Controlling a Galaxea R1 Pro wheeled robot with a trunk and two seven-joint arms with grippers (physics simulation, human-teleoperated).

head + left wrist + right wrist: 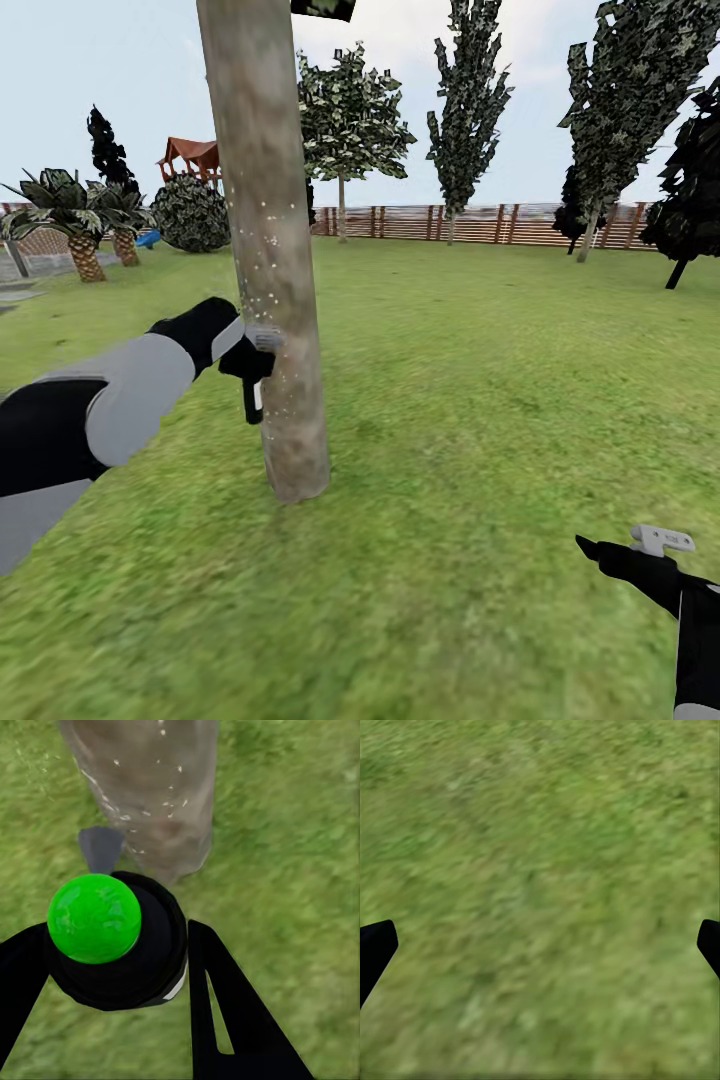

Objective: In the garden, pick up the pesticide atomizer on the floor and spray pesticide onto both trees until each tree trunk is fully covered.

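The left gripper's (120, 960) two black jaws are pinched on the small black pesticide atomizer (124, 945), whose glossy green round cap sits between them in the left wrist view. The grip holds the sprayer's grey nozzle end toward the thick grey-brown mottled tree trunk (268, 250), apparently so that the spray lands on the bark. In the head view the left gripper (252, 365) is at about nine o'clock of the trunk, right beside it and possibly touching, with the atomizer's (255, 398) black body hanging below the fingers. White specks dot the trunk mostly above the gripper and a few beside it, so coverage looks partial; the lowest part near the flat green grass floor (450, 400) shows few.

The right gripper's (640, 548) jaws are spread wide and empty, their black tips at the edges of the right wrist view over blurry grass. It hangs low at about five o'clock in the head view, well apart from the trunk, probably parked out of the way.

Beyond, toward twelve o'clock, a second leafy tree (345, 130) stands before the brown slatted wooden fence (480, 222).
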